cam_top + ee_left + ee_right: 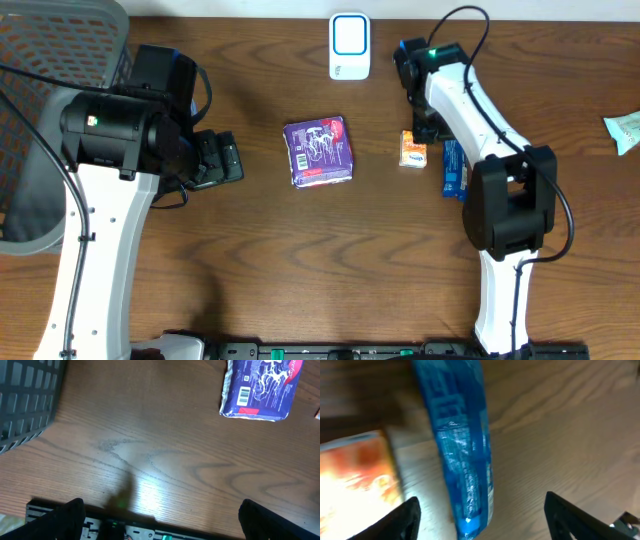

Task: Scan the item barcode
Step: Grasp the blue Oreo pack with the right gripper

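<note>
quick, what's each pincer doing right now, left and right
left pincer: open, holding nothing
right pincer: open, one finger on each side of the blue packet, not gripping it

Overhead straight down; 2 close wrist views, purple packet [319, 151] shared with left.

Shop-checkout mock-up, barcode scanner [349, 45], mesh basket [50, 40] (packaged goods [319, 151])

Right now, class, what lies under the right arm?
A blue packet on the table, an orange box beside it. From overhead the arm hides part of the packet.
</note>
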### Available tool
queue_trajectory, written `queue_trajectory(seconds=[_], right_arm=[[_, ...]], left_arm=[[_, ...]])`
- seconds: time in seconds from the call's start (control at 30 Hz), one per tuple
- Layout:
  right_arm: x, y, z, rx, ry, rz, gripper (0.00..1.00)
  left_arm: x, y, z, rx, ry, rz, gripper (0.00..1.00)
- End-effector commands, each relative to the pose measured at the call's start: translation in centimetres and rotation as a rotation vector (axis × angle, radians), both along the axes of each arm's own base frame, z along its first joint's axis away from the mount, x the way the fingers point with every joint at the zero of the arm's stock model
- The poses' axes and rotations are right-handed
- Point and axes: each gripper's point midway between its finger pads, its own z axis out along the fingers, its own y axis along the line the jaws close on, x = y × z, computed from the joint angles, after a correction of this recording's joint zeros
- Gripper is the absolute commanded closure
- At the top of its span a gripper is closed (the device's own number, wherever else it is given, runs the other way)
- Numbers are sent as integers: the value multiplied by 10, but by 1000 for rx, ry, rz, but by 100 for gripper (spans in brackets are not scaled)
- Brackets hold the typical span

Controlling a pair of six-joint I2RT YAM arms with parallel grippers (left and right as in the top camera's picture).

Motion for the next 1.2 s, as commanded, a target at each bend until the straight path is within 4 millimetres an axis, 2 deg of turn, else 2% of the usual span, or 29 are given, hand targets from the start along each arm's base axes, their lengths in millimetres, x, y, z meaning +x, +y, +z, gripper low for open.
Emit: queue_trajectory(seconds=[0.0, 0.1, 0.2, 0.3, 0.4, 0.77, 1.17], right_arm=[[-2, -14, 1, -66, -43, -45, 29], [-2, -12, -6, -70, -44, -33, 35], [2, -6, -5, -81, -64, -12, 36], [5, -1, -2, -110, -83, 12, 44], [6, 0, -1, -147, -97, 32, 47], [4, 6, -23, -157, -119, 52, 47], [7, -5, -49, -193, -143, 95, 48]], left_arm=[[1, 3, -2, 17, 6, -8, 2], [1, 3, -2, 17, 6, -8, 2], [1, 3, -2, 17, 6, -8, 2], [1, 3, -1, 17, 6, -8, 2], [1, 3, -1, 16, 6, -8, 2], [1, 3, -1, 17, 6, -8, 2], [1, 3, -1, 17, 6, -8, 2]])
